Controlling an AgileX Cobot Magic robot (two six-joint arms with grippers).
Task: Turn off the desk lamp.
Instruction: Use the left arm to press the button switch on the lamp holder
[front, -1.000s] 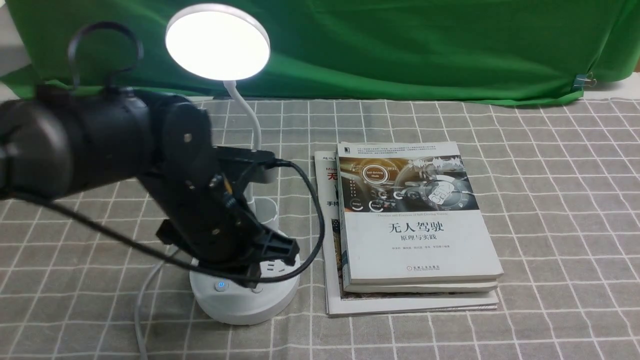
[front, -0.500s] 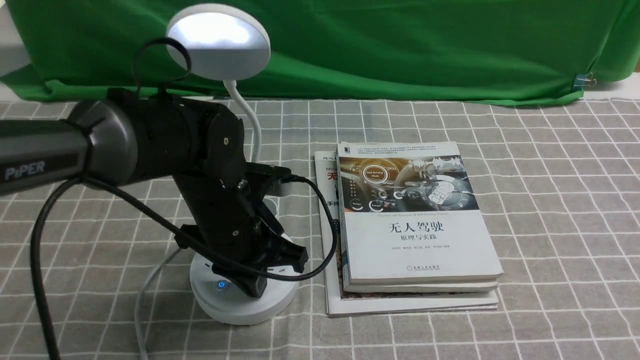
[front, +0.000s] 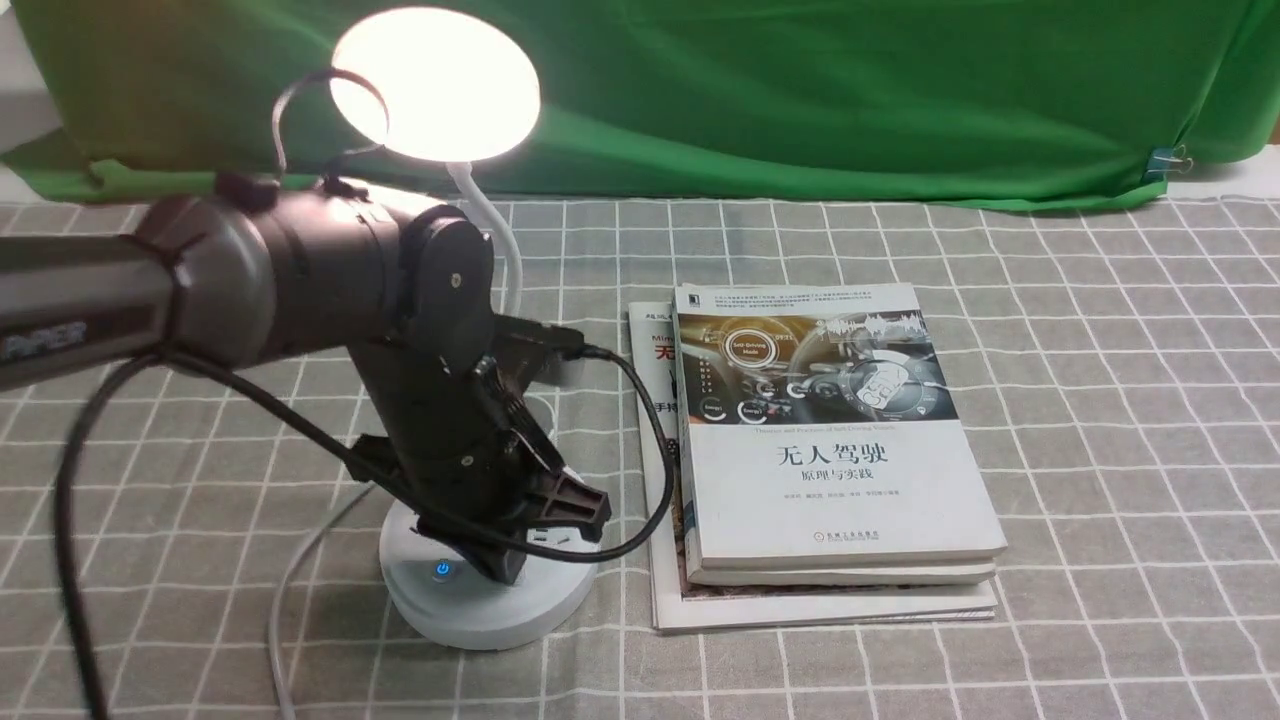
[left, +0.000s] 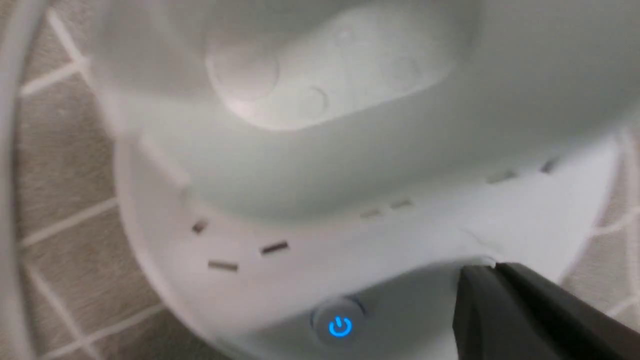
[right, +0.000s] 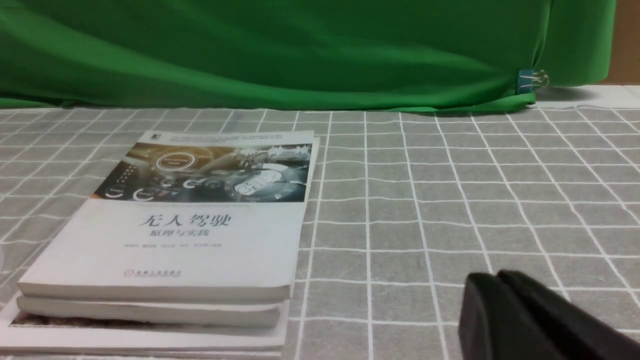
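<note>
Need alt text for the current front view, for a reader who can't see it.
A white plastic desk lamp with a flat round head glows brightly on a gray checked tablecloth, its base partly hidden by the robot's black left gripper. To the right lies a stack of paperback books; behind hangs a green cloth backdrop.

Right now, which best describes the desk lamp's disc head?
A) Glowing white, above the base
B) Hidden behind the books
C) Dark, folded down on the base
A: the disc head shines bright white, raised on its bendy neck above the base.
</note>
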